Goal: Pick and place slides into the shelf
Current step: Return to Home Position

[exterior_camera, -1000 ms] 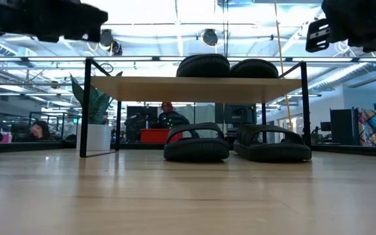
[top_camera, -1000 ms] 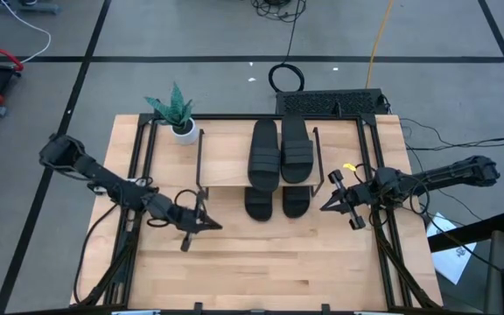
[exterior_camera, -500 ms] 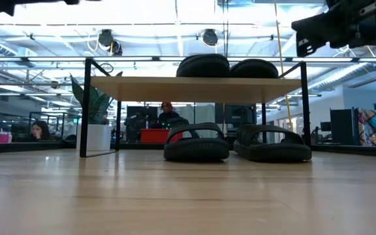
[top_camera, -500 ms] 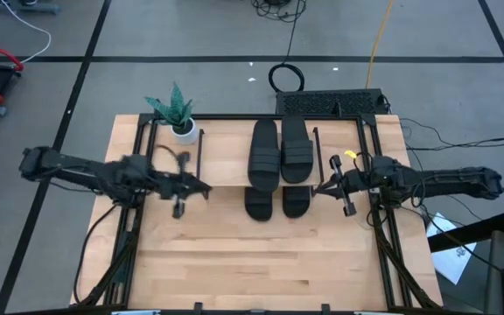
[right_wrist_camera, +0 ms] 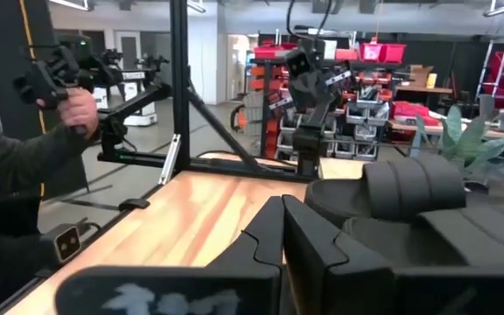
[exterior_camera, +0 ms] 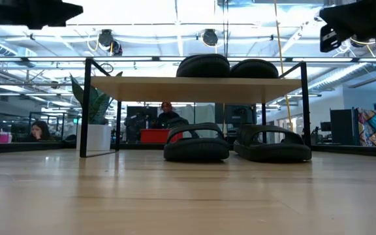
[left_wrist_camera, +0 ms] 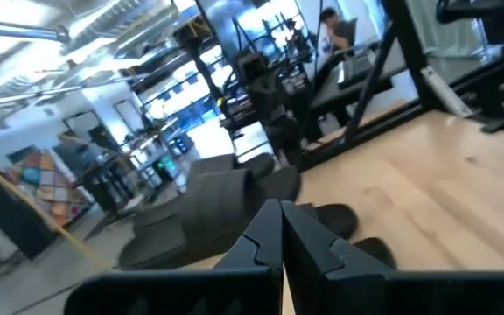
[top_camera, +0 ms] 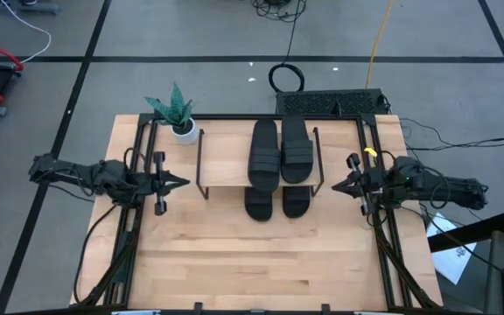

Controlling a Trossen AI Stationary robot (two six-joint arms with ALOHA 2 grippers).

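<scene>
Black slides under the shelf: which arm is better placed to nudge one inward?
Probably right: the shut right gripper sits nearer the two black ribbed slides protruding under the wooden-topped wire shelf than the left gripper.

Looks like a robotics lab: taped grey floor [top_camera: 191, 35], loose cables [top_camera: 285, 77], racks of red bins [right_wrist_camera: 383, 51], bright ceiling lights [exterior_camera: 175, 13], people [exterior_camera: 167, 114] at workstations beyond the far edge of the desk [exterior_camera: 175, 196].
</scene>
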